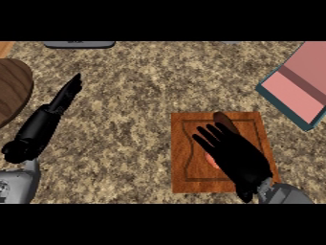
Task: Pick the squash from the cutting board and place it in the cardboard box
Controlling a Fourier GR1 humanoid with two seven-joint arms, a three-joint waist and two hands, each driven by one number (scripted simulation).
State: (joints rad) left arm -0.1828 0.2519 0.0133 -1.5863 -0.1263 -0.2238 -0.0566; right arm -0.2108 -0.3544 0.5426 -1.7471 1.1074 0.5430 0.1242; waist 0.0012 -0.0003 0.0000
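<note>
The squash (212, 160) lies on the cutting board (186, 158), toward the board's middle, and almost all of it is hidden under the right hand (236, 153). Only a small pinkish sliver of it shows at the left edge of the palm, and a dark rounded tip sticks out past the fingertips toward the board's far edge; whether that tip belongs to the squash cannot be told. The right hand hangs over the board with its palm down and its fingers (209, 135) spread and nearly straight, pointing far and slightly left. They are not curled round the squash, and whether the palm touches it cannot be told. The grey right forearm (287, 194) comes in from the near right corner.

The cutting board is a reddish-brown wooden rectangle with a carved groove inside its border, lying flat on the speckled stone counter (137, 95), right of the middle.

Far and to the right of the board, well apart from it, sits the cardboard box (303, 83), open, with a pink inside and teal outer walls, turned at an angle.

The left hand (68, 93) shows on the left side of the counter, fingers straight and together, pointing far, holding nothing. A round dark wooden plate (3, 93) lies at the left edge, and a grey object (79, 44) sits at the far edge.
</note>
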